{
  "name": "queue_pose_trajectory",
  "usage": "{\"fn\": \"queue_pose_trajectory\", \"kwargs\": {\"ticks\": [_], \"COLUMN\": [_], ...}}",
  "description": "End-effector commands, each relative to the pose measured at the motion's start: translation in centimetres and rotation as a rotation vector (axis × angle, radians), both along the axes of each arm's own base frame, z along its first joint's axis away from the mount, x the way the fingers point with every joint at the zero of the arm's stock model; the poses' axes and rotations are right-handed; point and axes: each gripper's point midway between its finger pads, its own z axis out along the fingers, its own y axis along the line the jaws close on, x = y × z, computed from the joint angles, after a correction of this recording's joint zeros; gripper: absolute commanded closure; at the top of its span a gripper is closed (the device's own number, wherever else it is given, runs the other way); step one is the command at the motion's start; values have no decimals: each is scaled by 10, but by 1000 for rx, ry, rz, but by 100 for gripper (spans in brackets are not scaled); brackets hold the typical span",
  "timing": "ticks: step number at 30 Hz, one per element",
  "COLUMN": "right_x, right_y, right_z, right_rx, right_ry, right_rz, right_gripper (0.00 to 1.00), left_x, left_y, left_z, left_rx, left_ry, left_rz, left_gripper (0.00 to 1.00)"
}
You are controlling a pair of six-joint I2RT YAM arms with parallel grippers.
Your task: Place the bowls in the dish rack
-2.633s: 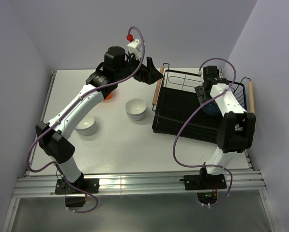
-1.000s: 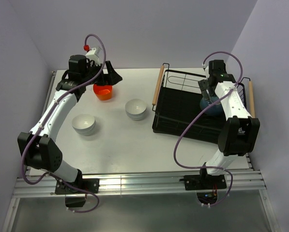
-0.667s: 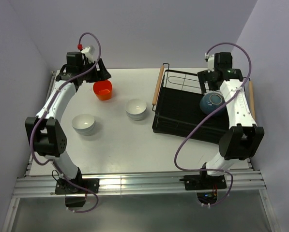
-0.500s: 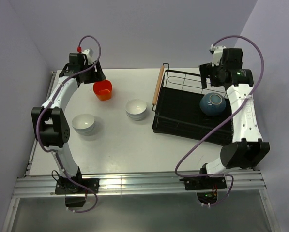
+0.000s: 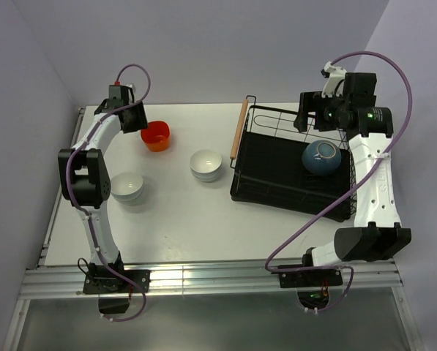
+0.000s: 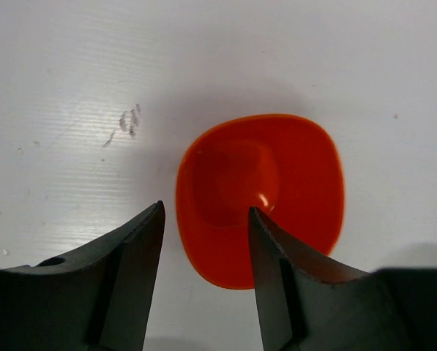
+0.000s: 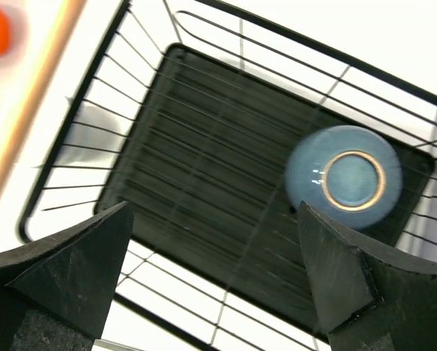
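Right now the left claw hangs over the orange bowl at the far left of the table. Its jaws are partly apart and straddle the bowl's near rim. One finger is over the inside and the other is just outside, with a sliver of table showing between that finger and the rim, so nothing is pinched.

Over on the right, the right claw is spread wide above the dish rack and holds nothing. The blue bowl sits upside down on the rack's tray, foot ring up, below the claw and off to one side.

The middle white bowls and the left white bowls stand on the table; I can't tell how many are stacked in each. The rack's wooden handle is only a blurred streak in the wrist view. From above, the right arm covers the rack's right end.
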Motion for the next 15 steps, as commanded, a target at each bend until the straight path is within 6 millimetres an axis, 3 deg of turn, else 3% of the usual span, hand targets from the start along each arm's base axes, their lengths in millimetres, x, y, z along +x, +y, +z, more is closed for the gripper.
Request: {"fn": "queue_pose_trajectory", "kwargs": {"ticks": [1, 10, 15], "right_x": [-11, -13, -17], "right_y": [11, 10, 23], "right_z": [29, 30, 37], "right_rx": [82, 184, 248], "right_ry": [-82, -118, -163], "right_rz": [2, -125, -75], "right_gripper": [0, 0, 0], "left_x": [8, 0, -3], "left_y": [15, 10, 3], "left_z": [7, -38, -47], "left_rx": [28, -17, -82], "left_ry": [-18, 87, 116], "left_rz": [57, 47, 43], "left_gripper": [46, 52, 67]}}
